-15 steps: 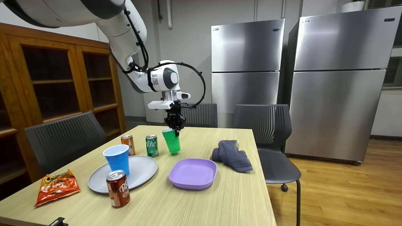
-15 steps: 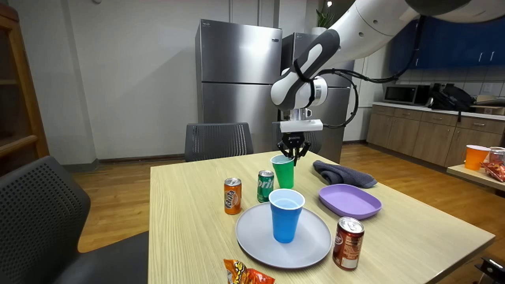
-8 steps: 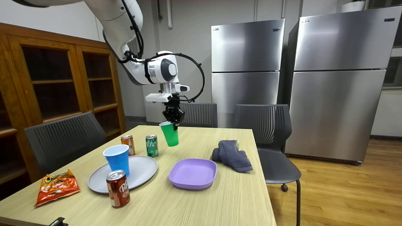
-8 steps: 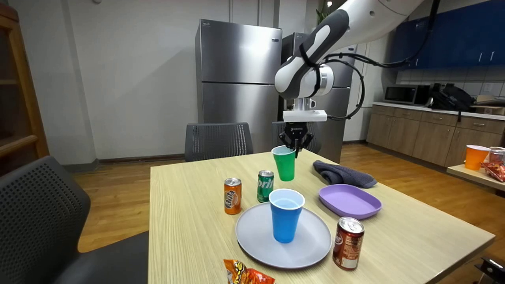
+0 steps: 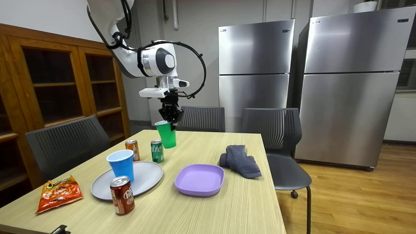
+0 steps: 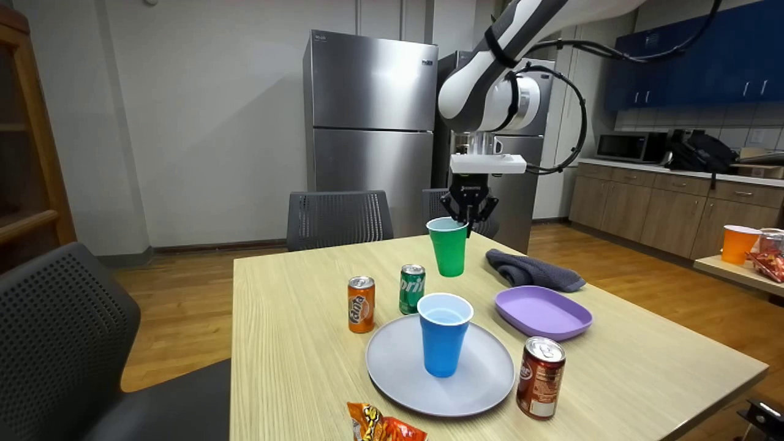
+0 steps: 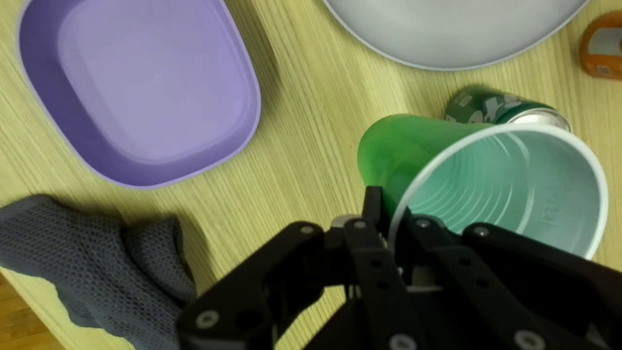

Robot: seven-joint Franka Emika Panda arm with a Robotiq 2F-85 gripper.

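The green plastic cup (image 6: 449,250) is grasped in the claw (image 7: 392,216), its fingers pinched on the wall at about 8 o'clock of the rim in the wrist view; the cup leans and appears to hang clear of the counter (image 6: 288,294). The step in hand looks like carrying it aloft, so the next move probably calls for a firm pinch and a steady path past the Sprite can (image 7: 486,104), just by the cup at 12 o'clock. Beyond, also near 12, lies the grey plate (image 7: 452,39), bearing an upright blue plastic cup (image 6: 444,343); the Fanta can (image 7: 604,46) is toward 1. The purple dish (image 7: 150,82) sits between 9 and 10, the dark grey towel (image 7: 107,272) between 8 and 9. In an exterior view, the Dr Pepper can (image 6: 541,376) stands beside the plate at 3 o'clock, and an orange snack bag (image 6: 386,424) lies at 7.
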